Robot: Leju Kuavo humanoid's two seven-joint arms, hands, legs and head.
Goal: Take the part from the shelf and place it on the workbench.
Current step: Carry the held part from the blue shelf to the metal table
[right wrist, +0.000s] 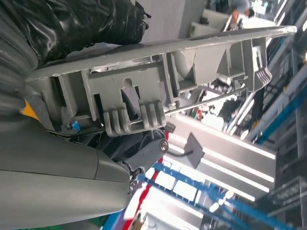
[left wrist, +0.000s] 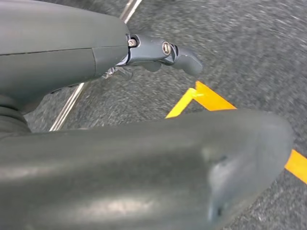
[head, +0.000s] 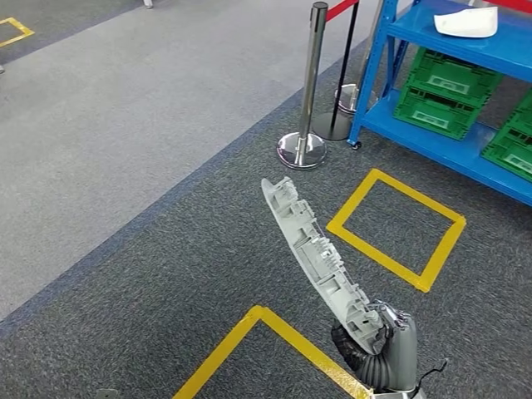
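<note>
The right hand [head: 376,337] grips the long grey part [head: 313,249] by its near end, so the rest juts forward and up, clear of the floor and well short of the blue shelf [head: 439,133], probably for carrying. The left hand [left wrist: 159,52] holds nothing; its fingers are plainly seen with nothing between them.

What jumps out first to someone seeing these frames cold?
The long grey part, gripped at its lower end by the right robot hand and jutting up over the dark carpet. Next, the yellow tape square on the floor just beyond it. Then the blue shelf at upper right, holding green crates and a white part.
</note>
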